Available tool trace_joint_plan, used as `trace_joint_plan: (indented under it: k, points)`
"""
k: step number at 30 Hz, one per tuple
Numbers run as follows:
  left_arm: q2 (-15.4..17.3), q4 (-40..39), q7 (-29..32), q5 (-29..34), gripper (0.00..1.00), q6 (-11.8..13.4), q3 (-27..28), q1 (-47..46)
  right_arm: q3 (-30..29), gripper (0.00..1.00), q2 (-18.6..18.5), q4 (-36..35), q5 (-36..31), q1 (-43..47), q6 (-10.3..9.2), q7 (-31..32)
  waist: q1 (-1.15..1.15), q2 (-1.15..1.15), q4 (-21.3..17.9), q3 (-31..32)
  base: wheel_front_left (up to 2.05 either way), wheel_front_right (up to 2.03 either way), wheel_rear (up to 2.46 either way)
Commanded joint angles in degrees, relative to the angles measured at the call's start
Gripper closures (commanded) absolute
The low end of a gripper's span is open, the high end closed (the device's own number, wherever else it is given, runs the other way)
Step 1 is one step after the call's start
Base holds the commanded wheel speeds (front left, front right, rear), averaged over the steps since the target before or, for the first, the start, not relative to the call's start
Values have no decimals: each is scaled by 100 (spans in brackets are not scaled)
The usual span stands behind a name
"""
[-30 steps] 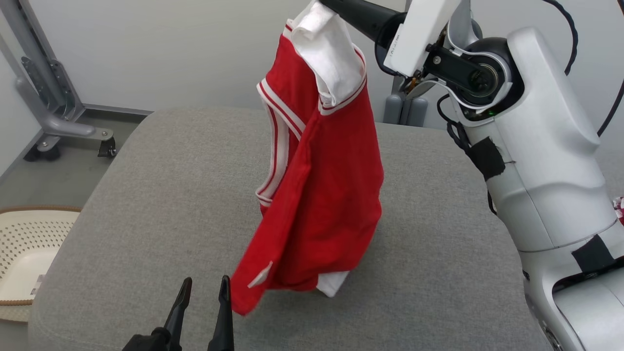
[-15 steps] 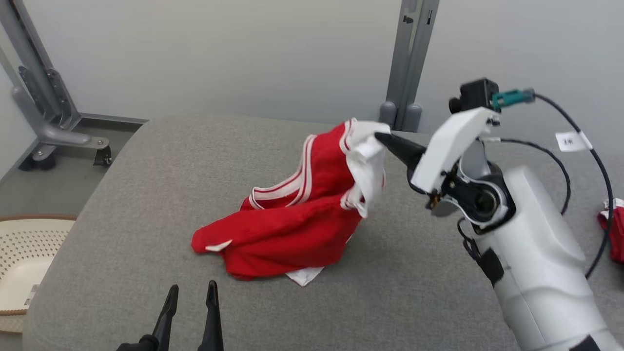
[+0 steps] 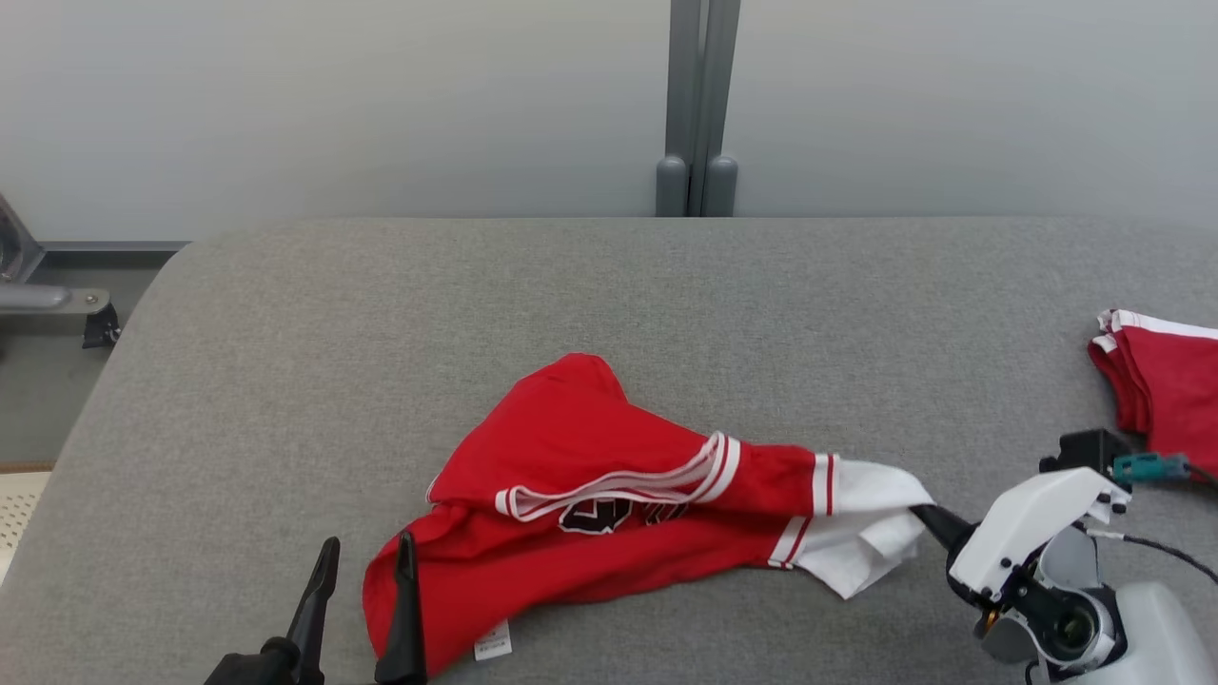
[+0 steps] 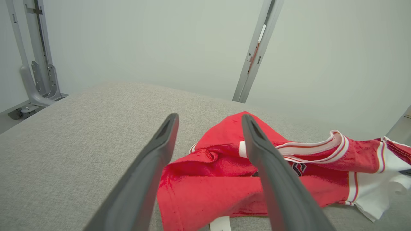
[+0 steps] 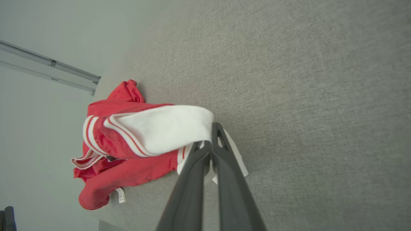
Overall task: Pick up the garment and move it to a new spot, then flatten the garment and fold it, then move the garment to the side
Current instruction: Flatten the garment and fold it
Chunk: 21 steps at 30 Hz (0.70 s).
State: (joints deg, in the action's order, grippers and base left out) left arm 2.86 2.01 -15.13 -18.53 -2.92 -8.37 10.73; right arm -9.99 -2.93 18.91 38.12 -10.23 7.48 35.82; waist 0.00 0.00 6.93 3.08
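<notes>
Red garment (image 3: pixel 590 514), white-trimmed, lay crumpled at lower centre. My right gripper (image 3: pixel 921 517) was clamped on its white sleeve (image 3: pixel 871 490); my left gripper (image 3: pixel 368 542) gaped, empty.

White wrist shell (image 3: pixel 1037 518), dark fingers (image 3: pixel 316 595), black cable (image 3: pixel 1151 544)

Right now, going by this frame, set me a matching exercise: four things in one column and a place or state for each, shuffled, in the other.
1. left gripper
2. right gripper
3. crumpled garment
4. second red garment

a. far right of the table
b. shut on the garment's white end
c. open, gripping nothing
d. mid-table, black logo showing

Pairs: 1-c; 2-b; 3-d; 4-a
</notes>
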Motion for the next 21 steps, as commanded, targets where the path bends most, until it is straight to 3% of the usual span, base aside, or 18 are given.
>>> trace_joint_plan:
  k: [1,10,19,21]
  points:
    - [9,22,1,23,0,-43,13,-94,29,100,-1,108,27,115,1,-128,0,0,-163,-153,0,0,0]
    - [10,85,1,104,0,-171,60,-166,479,100,-3,943,186,-17,1,-930,0,0,-347,-308,0,0,0]
    - [10,120,1,169,0,-234,63,-228,833,100,-3,1181,5,-244,1,-1415,0,0,-332,-332,0,0,0]
    - [10,130,1,162,0,-240,61,-193,887,49,-3,1128,-225,-268,1,-1564,0,0,-321,-315,0,0,0]
